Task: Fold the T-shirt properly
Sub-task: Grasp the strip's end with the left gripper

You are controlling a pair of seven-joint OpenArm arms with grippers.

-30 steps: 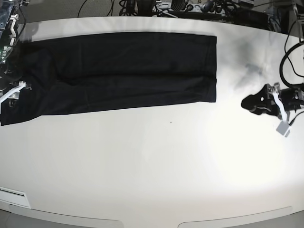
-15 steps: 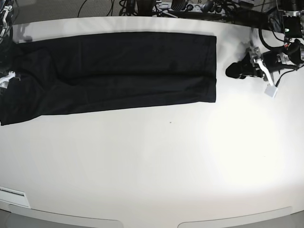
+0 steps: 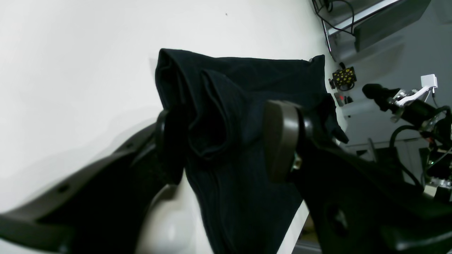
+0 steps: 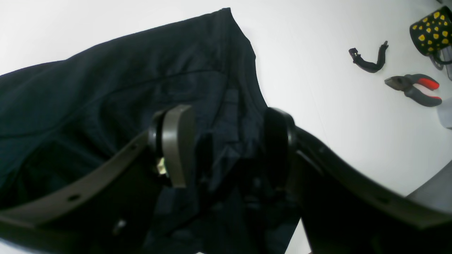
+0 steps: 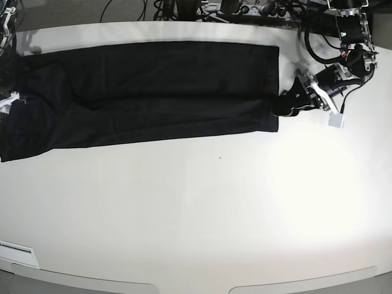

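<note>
Since the earlier base frames, the L gripper (image 5: 285, 109) is moving in from the base view's right and is now overlapping the T-shirt's near end; the tee (image 5: 165, 86) itself isn't shifting.

Base view: the black tee is lying as a long strip on the white table (image 5: 202, 208), upper half of the pic, its long axis running side to side, i.e. from one arm toward the other. Its R-hand end in the pic is lying right by the L gripper's tips, the rest stretching away toward the R gripper (image 5: 9, 101), which is hovering over or by the opposite end, partly cut off by the pic edge. Each arm is thus nearest its own end.

L wrist view: both jaws are standing wide apart, holding nothing. A tee end w/ an open, looped fold is showing btwn & beyond the tips, the bulk reaching off toward the upper R & bottom of the pic. Can't tell if the tips are touching cloth.

R wrist view: jaws here are also standing apart, nothing clamped, w/ rumpled tee filling the gap & spreading to the L. Pliers (image 4: 413, 88) are lying off to the R, well apart from the cloth.

Prob. next: both grippers lowering & pinching opposite ends along the long axis; the L one is likely risking catching only the top layer.
</note>
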